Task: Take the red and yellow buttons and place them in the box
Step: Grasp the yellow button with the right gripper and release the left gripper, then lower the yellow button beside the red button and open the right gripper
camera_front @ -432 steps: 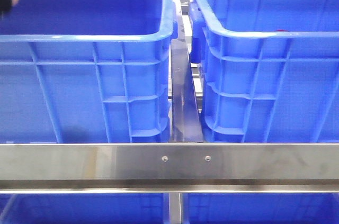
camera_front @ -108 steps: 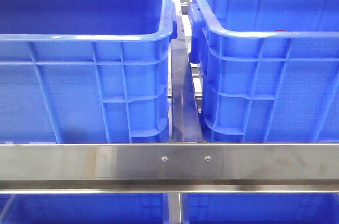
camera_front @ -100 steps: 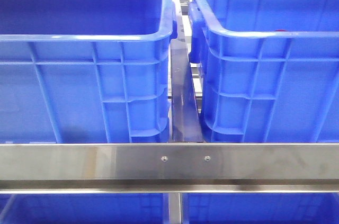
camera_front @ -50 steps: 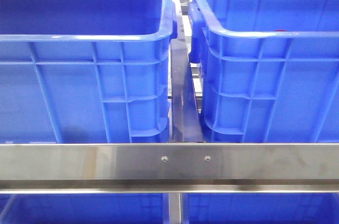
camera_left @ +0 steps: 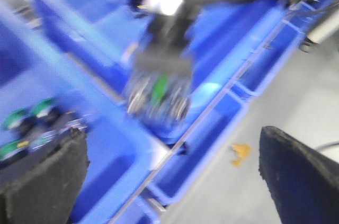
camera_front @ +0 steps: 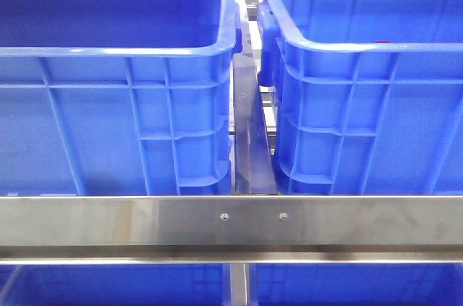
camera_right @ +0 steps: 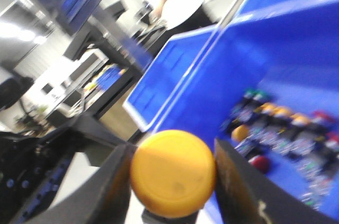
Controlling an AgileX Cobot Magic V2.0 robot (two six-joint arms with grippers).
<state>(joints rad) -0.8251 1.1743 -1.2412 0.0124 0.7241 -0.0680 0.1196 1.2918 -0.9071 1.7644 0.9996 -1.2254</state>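
Front view: steel rail [camera_front: 231,223] fronts two crates [camera_front: 116,89] (both blue).

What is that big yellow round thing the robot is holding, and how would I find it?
Look in the right wrist view, where the right arm's two dark fingers rise from the lower edge. Clamped between them is the yellow button, a smooth, orange-yellow dome. It is far bigger and sharper in the picture than the blurry little buttons lying in the blue crate behind it.

A workshop: blue crates [camera_front: 116,103] on a steel rack [camera_front: 231,223]
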